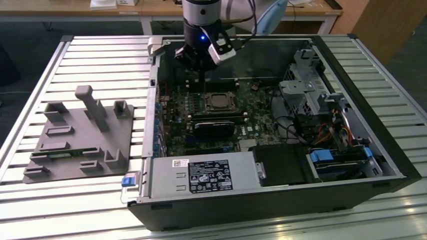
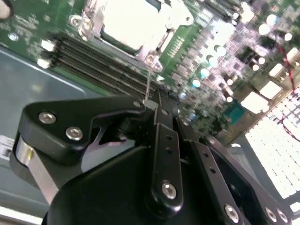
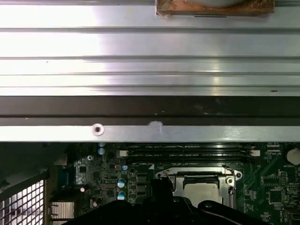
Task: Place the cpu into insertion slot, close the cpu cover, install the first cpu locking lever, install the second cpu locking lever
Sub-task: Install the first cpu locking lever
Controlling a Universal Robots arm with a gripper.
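The cpu [image 1: 219, 103] lies in the insertion slot [image 1: 208, 96] on the green board inside the open computer case. Its pale top [image 2: 126, 23] shows through the window of the silver cpu cover [image 2: 93, 28], which lies flat over it. In the first wrist view the cover [image 3: 197, 174] frames the cpu [image 3: 201, 193]. My gripper [image 1: 202, 82] hangs just behind the socket. Its black fingers [image 2: 161, 122] are pressed together on the end of a thin wire locking lever [image 2: 148, 79], which rises from the socket corner.
A black heatsink [image 1: 215, 125] sits in front of the socket, and memory slots [image 3: 187, 150] lie behind it. The case wall [image 3: 150, 112] is close behind my gripper. A power supply [image 1: 200, 177], a drive cage [image 1: 313, 90] and a grey fixture [image 1: 80, 135] at the exterior view's left are also here.
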